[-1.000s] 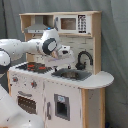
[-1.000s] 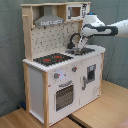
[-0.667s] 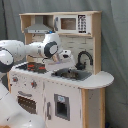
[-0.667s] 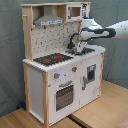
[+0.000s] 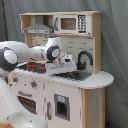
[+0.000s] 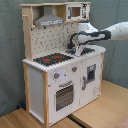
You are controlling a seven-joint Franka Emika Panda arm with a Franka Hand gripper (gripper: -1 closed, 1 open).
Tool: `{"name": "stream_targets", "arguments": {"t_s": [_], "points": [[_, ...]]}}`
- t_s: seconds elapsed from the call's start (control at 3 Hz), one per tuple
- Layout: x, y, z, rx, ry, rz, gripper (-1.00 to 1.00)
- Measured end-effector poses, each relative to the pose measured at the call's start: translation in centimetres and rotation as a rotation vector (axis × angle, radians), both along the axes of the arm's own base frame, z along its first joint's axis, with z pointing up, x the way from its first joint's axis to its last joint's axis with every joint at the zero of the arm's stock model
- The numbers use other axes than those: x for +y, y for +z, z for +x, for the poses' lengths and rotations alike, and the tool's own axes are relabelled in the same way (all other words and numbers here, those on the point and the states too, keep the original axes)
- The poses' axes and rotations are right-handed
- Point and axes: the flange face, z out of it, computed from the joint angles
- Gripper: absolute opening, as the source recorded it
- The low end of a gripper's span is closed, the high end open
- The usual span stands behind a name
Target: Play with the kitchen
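Kitchen (image 6: 60, 75) sink beneath pincer (image 6: 79, 49).

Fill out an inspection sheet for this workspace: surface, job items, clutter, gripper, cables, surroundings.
Surface: wooden table carries the kitchen; its visible part is bare.
Job's things: the kitchen stands upright; stovetop with red burners, black faucet by the sink, oven door closed, microwave and hood on top.
Clutter: nothing seen.
Gripper: the gripper hangs low over the sink area beside the faucet; open or shut cannot be told.
Cables: nothing seen.
Surroundings: grey curtain behind the kitchen in both exterior views.
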Motion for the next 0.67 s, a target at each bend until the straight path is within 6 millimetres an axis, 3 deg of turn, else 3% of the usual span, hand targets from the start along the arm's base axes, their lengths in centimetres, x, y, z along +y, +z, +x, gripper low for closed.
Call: {"name": "stream_targets", "arguments": {"t_s": [0.33, 0.67], "points": [[0.04, -0.02, 0.10, 0.003, 0.015, 0.002, 1.00], [0.06, -0.05, 0.15, 0.005, 0.023, 0.002, -1.00]]}}
